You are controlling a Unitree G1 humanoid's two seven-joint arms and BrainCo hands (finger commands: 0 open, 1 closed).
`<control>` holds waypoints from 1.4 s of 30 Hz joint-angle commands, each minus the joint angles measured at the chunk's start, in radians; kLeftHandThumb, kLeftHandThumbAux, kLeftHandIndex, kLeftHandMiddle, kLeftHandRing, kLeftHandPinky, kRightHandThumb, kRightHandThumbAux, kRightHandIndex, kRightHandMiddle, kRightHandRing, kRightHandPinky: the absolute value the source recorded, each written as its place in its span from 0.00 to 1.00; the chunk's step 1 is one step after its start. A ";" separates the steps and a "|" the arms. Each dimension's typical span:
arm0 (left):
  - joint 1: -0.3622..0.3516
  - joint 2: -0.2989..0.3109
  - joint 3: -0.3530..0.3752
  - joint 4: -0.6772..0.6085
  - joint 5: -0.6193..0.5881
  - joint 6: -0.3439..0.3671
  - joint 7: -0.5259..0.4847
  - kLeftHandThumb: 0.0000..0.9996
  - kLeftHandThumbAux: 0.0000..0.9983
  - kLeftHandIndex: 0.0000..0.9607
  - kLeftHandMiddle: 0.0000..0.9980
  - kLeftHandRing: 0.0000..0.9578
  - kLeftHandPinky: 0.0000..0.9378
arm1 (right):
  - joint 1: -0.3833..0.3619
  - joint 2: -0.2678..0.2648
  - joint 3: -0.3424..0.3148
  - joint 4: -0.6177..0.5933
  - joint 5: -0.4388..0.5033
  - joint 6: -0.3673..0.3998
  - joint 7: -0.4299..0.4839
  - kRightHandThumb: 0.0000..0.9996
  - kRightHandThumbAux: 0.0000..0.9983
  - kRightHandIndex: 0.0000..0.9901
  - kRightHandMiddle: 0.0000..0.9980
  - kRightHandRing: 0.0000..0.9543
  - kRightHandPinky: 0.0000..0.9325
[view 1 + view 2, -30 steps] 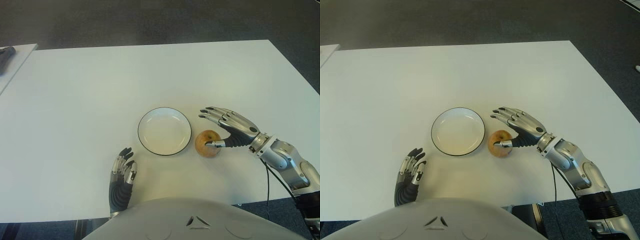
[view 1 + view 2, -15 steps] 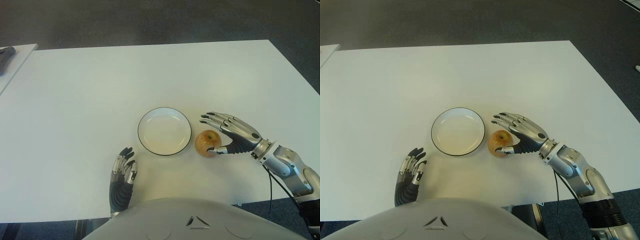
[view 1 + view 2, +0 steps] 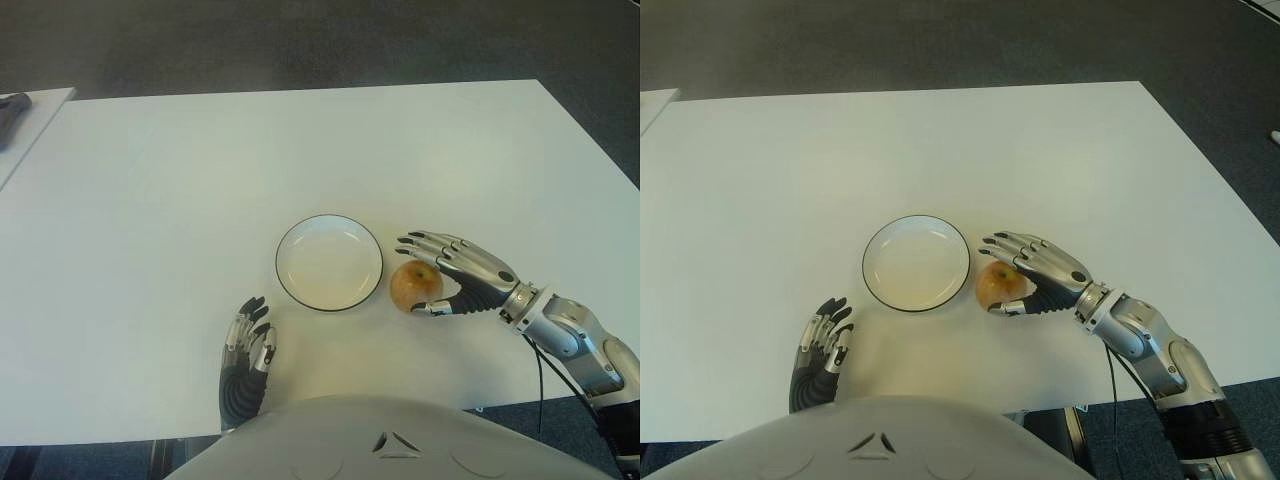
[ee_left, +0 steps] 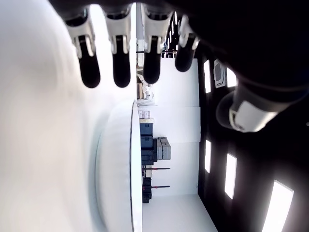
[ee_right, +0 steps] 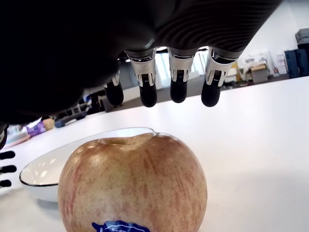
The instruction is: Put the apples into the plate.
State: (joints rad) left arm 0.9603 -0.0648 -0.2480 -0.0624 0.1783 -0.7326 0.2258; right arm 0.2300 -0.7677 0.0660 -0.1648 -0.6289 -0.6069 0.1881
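A yellow-red apple (image 3: 414, 284) stands on the white table (image 3: 150, 200), just right of a white plate with a dark rim (image 3: 325, 265). The plate holds nothing. My right hand (image 3: 440, 278) is cupped around the apple from the right. Its fingers (image 5: 178, 82) arch over the top of the apple (image 5: 133, 186) with a gap between, and the thumb sits at the apple's near side. The hand is open, not closed on the fruit. My left hand (image 3: 247, 345) shows near the table's front edge, left of and nearer than the plate, with fingers (image 4: 120, 58) relaxed.
A second table edge (image 3: 25, 120) with a dark object (image 3: 8, 108) on it shows at the far left. Dark carpet lies beyond the table's far and right edges. The plate's rim (image 5: 43, 174) shows just behind the apple in the right wrist view.
My right hand has come down and closer around the apple. Its fingers now arch over the top and the thumb has slid to the near side. The apple and left hand have stayed put.
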 commanded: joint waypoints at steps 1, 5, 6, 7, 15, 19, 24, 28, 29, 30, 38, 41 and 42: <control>0.003 -0.002 0.001 0.000 0.011 0.000 0.001 0.16 0.49 0.15 0.17 0.20 0.25 | 0.008 -0.002 0.015 0.000 -0.015 0.005 0.020 0.24 0.22 0.00 0.00 0.00 0.00; 0.008 0.000 -0.002 -0.007 0.009 0.007 -0.002 0.15 0.49 0.15 0.17 0.21 0.25 | 0.009 0.001 0.022 0.002 -0.022 0.005 0.024 0.22 0.22 0.00 0.00 0.00 0.00; 0.010 0.002 -0.002 -0.007 0.008 0.007 -0.004 0.15 0.49 0.15 0.17 0.21 0.25 | 0.009 0.001 0.026 0.003 -0.024 0.006 0.027 0.22 0.22 0.00 0.00 0.00 0.00; 0.010 0.003 -0.002 -0.007 0.006 0.006 -0.004 0.16 0.49 0.15 0.17 0.21 0.25 | 0.009 0.002 0.029 0.004 -0.025 0.007 0.029 0.21 0.22 0.00 0.00 0.00 0.00; 0.014 0.007 -0.011 -0.009 -0.008 -0.002 -0.011 0.16 0.49 0.15 0.17 0.21 0.25 | -0.002 0.016 0.062 0.022 -0.047 0.024 0.034 0.21 0.22 0.00 0.00 0.00 0.00; 0.015 0.006 -0.015 -0.009 -0.013 -0.004 -0.012 0.16 0.49 0.15 0.18 0.21 0.26 | -0.012 0.026 0.080 0.035 -0.062 0.032 0.031 0.22 0.23 0.00 0.00 0.00 0.00; 0.022 0.003 -0.020 -0.016 -0.015 0.004 -0.010 0.17 0.50 0.15 0.18 0.21 0.25 | -0.029 0.040 0.101 0.061 -0.081 0.036 0.016 0.23 0.23 0.00 0.00 0.00 0.00; 0.032 -0.006 -0.022 -0.029 -0.008 0.018 -0.001 0.18 0.49 0.15 0.18 0.21 0.26 | -0.049 0.050 0.116 0.094 -0.101 0.023 -0.007 0.24 0.25 0.00 0.00 0.00 0.00; 0.034 -0.007 -0.022 -0.032 -0.008 0.019 0.000 0.18 0.49 0.15 0.18 0.22 0.26 | -0.052 0.051 0.118 0.099 -0.103 0.021 -0.011 0.24 0.25 0.00 0.00 0.00 0.00; 0.036 -0.008 -0.022 -0.034 -0.006 0.018 0.001 0.18 0.49 0.15 0.19 0.22 0.27 | -0.059 0.052 0.123 0.109 -0.107 0.019 -0.017 0.24 0.26 0.00 0.00 0.00 0.00; 0.037 -0.006 -0.018 -0.036 -0.004 0.000 -0.004 0.18 0.49 0.16 0.19 0.22 0.26 | -0.088 0.052 0.149 0.159 -0.128 0.006 -0.068 0.22 0.28 0.00 0.00 0.00 0.00; 0.040 -0.005 -0.021 -0.043 -0.008 0.000 -0.008 0.18 0.49 0.16 0.18 0.21 0.25 | -0.099 0.054 0.156 0.176 -0.131 0.005 -0.083 0.22 0.29 0.00 0.00 0.00 0.00; 0.041 -0.005 -0.022 -0.045 -0.009 0.002 -0.008 0.18 0.49 0.16 0.18 0.21 0.25 | -0.102 0.054 0.158 0.182 -0.131 0.005 -0.087 0.21 0.30 0.00 0.00 0.00 0.00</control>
State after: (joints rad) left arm 0.9942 -0.0709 -0.2599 -0.1007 0.1710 -0.7332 0.2257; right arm 0.1361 -0.7200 0.2044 -0.0118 -0.7427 -0.5943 0.1042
